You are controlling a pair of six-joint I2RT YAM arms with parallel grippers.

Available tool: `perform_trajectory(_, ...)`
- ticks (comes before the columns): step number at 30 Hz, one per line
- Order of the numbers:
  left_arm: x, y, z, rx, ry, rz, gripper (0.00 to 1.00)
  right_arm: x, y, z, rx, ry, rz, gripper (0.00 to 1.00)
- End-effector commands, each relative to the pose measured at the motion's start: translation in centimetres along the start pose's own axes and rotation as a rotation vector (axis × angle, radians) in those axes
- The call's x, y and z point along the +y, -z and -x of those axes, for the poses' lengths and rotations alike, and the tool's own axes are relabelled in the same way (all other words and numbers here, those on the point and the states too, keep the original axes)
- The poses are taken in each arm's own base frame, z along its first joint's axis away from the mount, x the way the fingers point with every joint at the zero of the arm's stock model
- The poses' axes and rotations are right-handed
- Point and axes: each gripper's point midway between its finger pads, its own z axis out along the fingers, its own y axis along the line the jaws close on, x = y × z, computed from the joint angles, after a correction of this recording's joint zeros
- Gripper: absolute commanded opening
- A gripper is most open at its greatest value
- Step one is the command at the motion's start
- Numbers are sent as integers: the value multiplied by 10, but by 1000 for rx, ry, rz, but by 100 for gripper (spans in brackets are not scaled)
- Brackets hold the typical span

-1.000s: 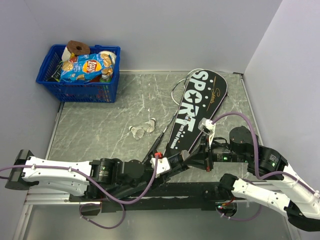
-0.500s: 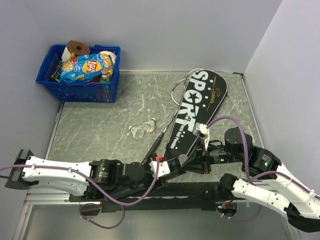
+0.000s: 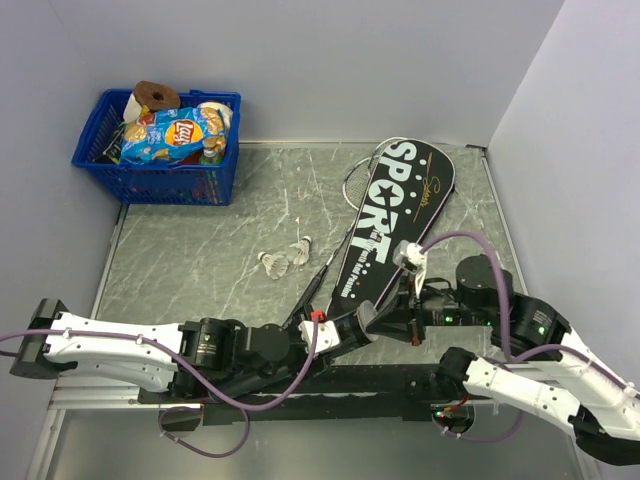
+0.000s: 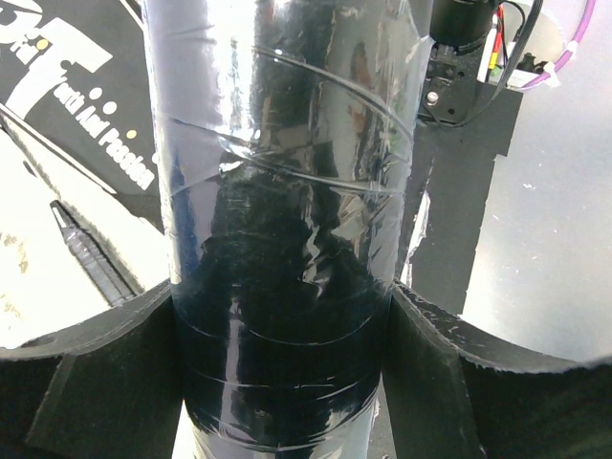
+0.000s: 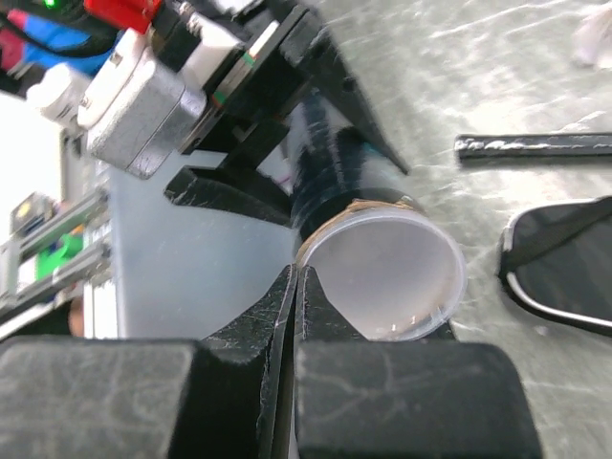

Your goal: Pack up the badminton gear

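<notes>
Tube [image 4: 287, 191] sits at desk [image 3: 200, 250] front, gripped by left fingers [image 4: 105, 382]. Right fingers [image 5: 258, 316] opened a little, then shut again at white cap [image 5: 382, 273] rim. Cap looks still on; needs another pull.

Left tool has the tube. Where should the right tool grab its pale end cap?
Probably the rim of the cap, fingers on opposite sides, coming end-on along the tube. The cap is round and faces the right tool; the left tool clamps the tube just behind it, crowding the sides. The right tool is shut, so open first.
</notes>
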Motion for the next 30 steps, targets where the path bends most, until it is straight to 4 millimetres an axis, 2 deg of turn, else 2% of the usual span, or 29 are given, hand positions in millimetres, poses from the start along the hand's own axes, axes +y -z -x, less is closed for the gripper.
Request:
perform_trajectory(1, 3, 2, -28, 103, -21, 16, 27, 0, 23, 32, -132, 60, -88, 0)
perform_trajectory(4, 3, 1, -29, 106, -23, 18, 27, -13, 30, 36, -159, 53, -180, 0)
perform_trajectory(8, 2, 1, -29, 109, -24, 16, 27, -40, 39, 36, -169, 24, -346, 0)
perform_trajectory(11, 2, 2, -29, 107, -24, 16, 27, -71, 46, 37, -179, -16, -525, 0)
perform_trajectory(12, 2, 2, -29, 107, -23, 14, 27, -91, 49, 34, -167, -44, -637, 0)
perform_trajectory(15, 2, 2, -30, 110, -29, 18, 27, -123, 44, 28, -145, -111, -795, 0)
perform_trajectory(16, 2, 2, -30, 111, -29, 21, 27, -141, 49, 25, -149, -150, -885, 0)
perform_trajectory(18, 2, 2, -30, 114, -31, 26, 27, -164, 45, 17, -126, -227, -944, 0)
perform_trajectory(19, 2, 3, -31, 116, -30, 26, 27, -175, 34, 11, -130, -278, -914, 0)
perform_trajectory(20, 2, 3, -30, 115, -31, 30, 27, -196, 45, 9, -172, -344, -977, 0)
perform_trajectory(22, 2, 6, -29, 105, -27, 31, 27, -226, 48, -7, -195, -436, -1033, 0)
perform_trajectory(23, 0, 7, -26, 97, -24, 25, 27, -245, 57, -14, -220, -498, -1094, 0)
perform_trajectory(24, 0, 9, -23, 83, -16, 20, 27, -256, 60, -20, -228, -530, -1120, 0)
perform_trajectory(26, 1, 11, -17, 59, -3, 20, 26, -285, 62, -43, -239, -634, -1179, 0)
perform_trajectory(29, 7, 17, -10, 37, 14, 47, 25, -310, 51, -77, -208, -784, -1168, 0)
perform_trajectory(30, 9, 21, -7, 22, 22, 55, 25, -319, 56, -92, -206, -834, -1200, 0)
